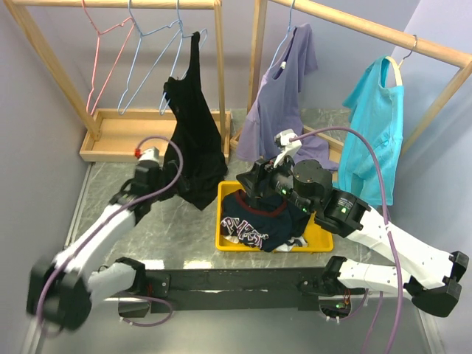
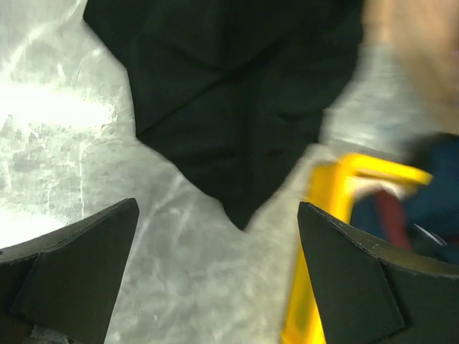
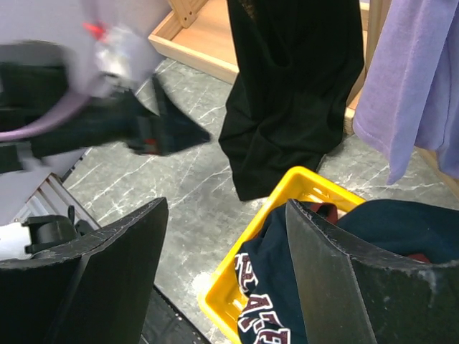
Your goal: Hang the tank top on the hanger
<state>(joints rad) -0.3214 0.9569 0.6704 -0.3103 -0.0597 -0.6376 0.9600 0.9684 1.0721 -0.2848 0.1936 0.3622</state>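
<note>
Nearest, the two arms reach away from their bases over the grey marbled table (image 1: 169, 228). The left gripper (image 2: 218, 215) is released, jaws spread wide with nothing between them, and hangs low over the table just short of the black hem. The right gripper (image 3: 226, 215) is also released and empty, jaws apart above the far left corner of the one yellow basket (image 1: 219, 228).

That basket sits right of centre and holds one dark garment with purple-white print (image 1: 247, 232).

Just left of the basket's far corner, the hem of the tank top (image 1: 193, 140) reaches down to the table. The top hangs long and crumpled from the left wooden rack (image 1: 110, 4).

Three wire hangers hang on this rack's rail: one pink hanger (image 1: 103, 51) at the left and two pale blue-grey ones. The tank top hangs by its upper end from the right-hand one, the hanger (image 1: 178, 18). How the straps sit on the wire cannot be made out. A shallow wooden tray (image 1: 122, 136) forms the rack's base.

Farther right stands a second wooden rack (image 1: 354, 26) with two garments, each on its own hanger: one lilac shirt (image 1: 284, 103) and one teal shirt (image 1: 380, 133).
</note>
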